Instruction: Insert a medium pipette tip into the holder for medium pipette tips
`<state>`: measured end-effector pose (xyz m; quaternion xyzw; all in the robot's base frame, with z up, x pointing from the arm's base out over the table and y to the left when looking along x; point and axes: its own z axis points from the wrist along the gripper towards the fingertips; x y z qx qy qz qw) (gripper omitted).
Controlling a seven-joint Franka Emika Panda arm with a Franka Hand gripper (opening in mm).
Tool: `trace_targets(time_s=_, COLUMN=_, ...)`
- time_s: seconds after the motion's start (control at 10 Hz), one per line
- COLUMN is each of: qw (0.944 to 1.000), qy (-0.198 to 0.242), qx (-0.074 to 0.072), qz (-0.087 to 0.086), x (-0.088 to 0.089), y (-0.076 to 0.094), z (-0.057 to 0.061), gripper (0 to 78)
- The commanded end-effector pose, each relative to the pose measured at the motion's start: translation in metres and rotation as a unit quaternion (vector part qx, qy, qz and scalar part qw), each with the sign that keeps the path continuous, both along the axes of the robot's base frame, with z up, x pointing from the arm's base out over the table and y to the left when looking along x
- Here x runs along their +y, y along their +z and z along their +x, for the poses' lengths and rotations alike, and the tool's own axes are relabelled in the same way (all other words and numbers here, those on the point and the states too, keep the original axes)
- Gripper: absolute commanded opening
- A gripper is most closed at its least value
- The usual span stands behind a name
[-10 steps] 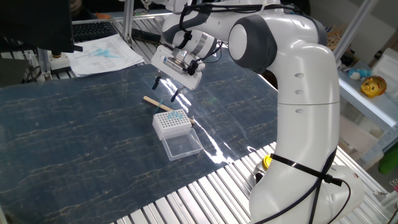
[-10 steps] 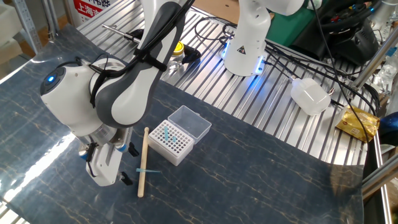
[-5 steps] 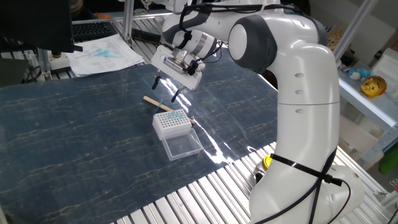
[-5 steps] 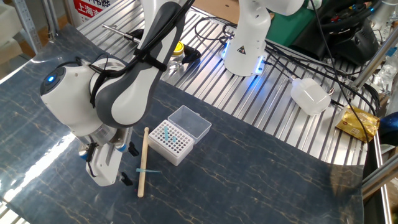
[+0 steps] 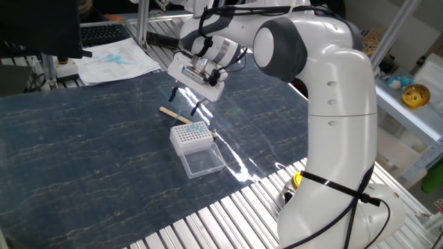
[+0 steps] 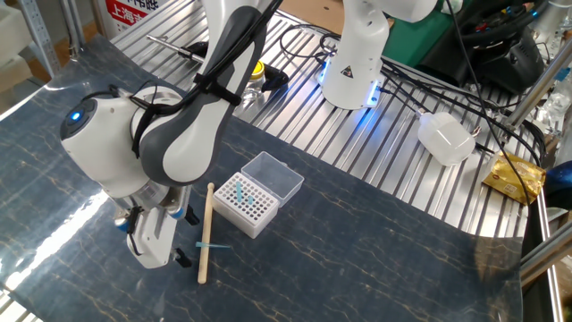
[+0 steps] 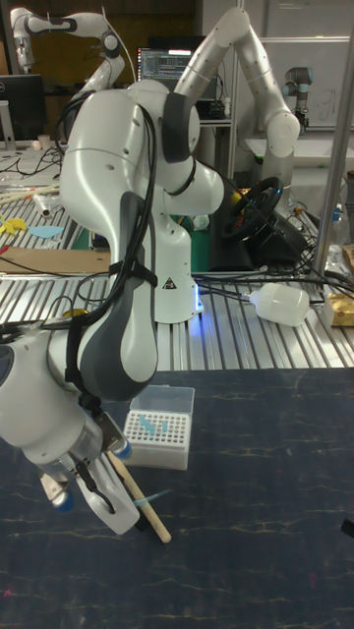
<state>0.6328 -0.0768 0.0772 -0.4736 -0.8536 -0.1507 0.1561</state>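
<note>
Just beside end effector, medium pipette tip lies loose on table, across cream stick. Fingers spread, empty. Holder past stick, lid open. Pickup and insertion both remain.

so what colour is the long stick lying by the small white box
Cream, a pale wood tone; the long stick shows best in the other fixed view.

- Medium pipette tip — slender, translucent light blue, lying flat across the cream stick.
- Holder for medium pipette tips — white, hole-gridded, clear lid open, near the mat's edge.
</note>
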Motion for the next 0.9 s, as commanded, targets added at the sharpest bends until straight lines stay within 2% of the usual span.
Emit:
trace_targets(time_s=0.1, qw=1.0000, qy=-0.004, qx=-0.001, qz=0.001, x=0.0047, y=-0.0041, z=0.0004, gripper=77.5)
trace_targets(time_s=0.4, qw=1.0000, qy=-0.004, qx=0.002, qz=0.009, x=0.0064, y=-0.0047, z=-0.0004, gripper=77.5)
trace_targets(time_s=0.9, qw=0.9999, qy=0.000, qx=0.005, qz=0.010, x=0.0080, y=-0.0062, z=-0.0054, gripper=77.5)
